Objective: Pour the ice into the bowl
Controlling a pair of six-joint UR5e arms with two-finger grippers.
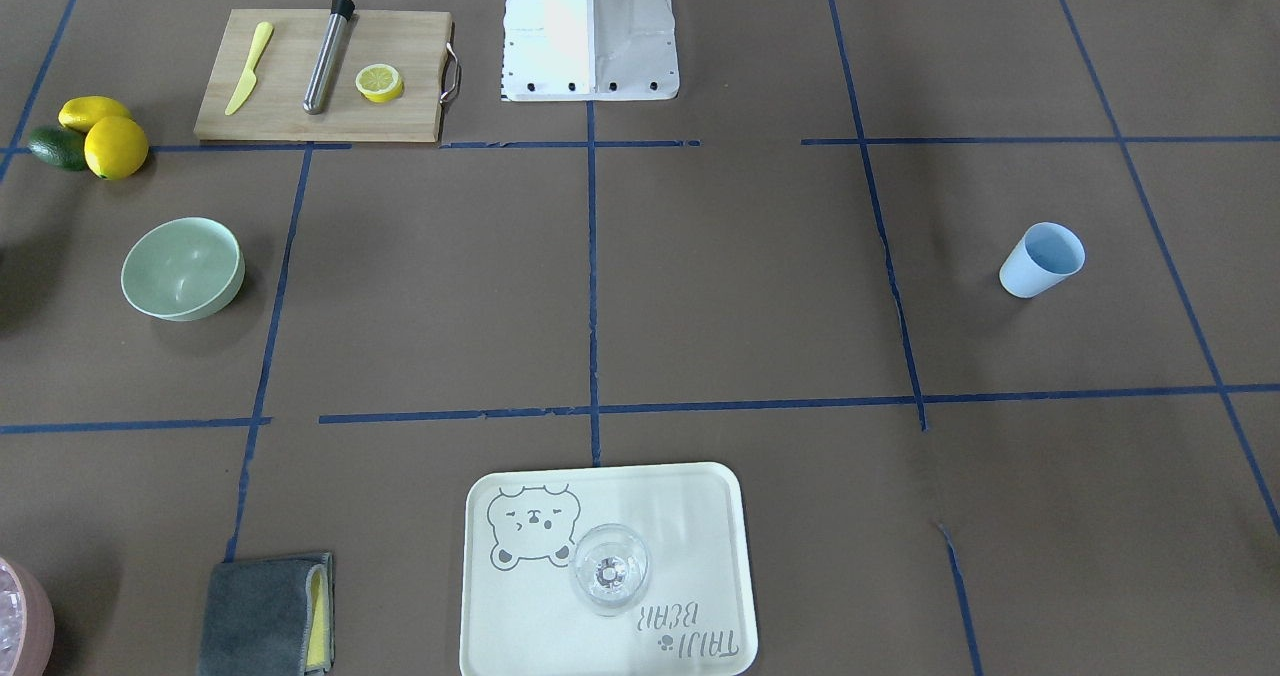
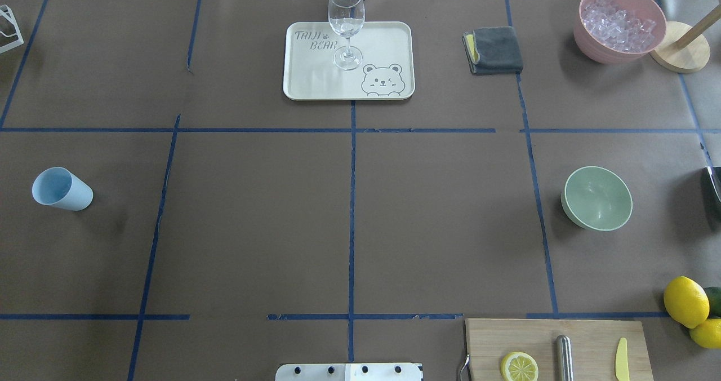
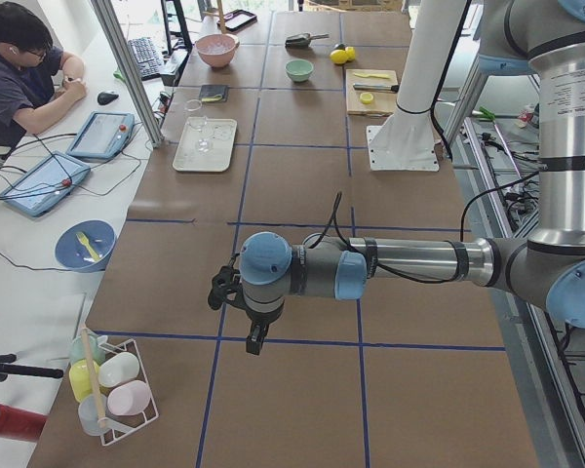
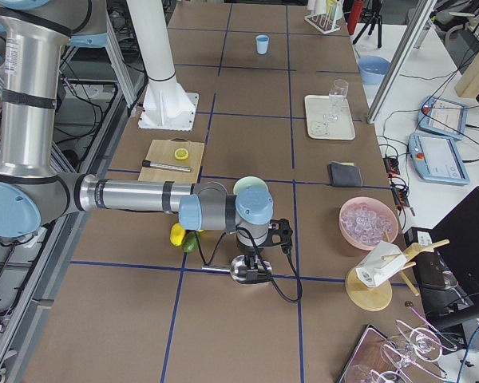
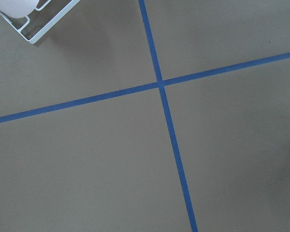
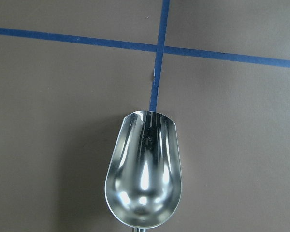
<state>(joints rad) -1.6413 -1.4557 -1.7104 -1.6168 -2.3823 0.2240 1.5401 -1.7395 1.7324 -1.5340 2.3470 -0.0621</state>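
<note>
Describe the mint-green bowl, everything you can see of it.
The bowl is round and pale mint green, with smooth matte sides that look like plastic and a thin, lighter rim. It stands upright and empty on the brown paper table cover, on the robot's right side, just outside a blue tape line. Nothing touches it. The pink container holding the ice sits farther from the robot, and the lemons sit nearer.
</note>
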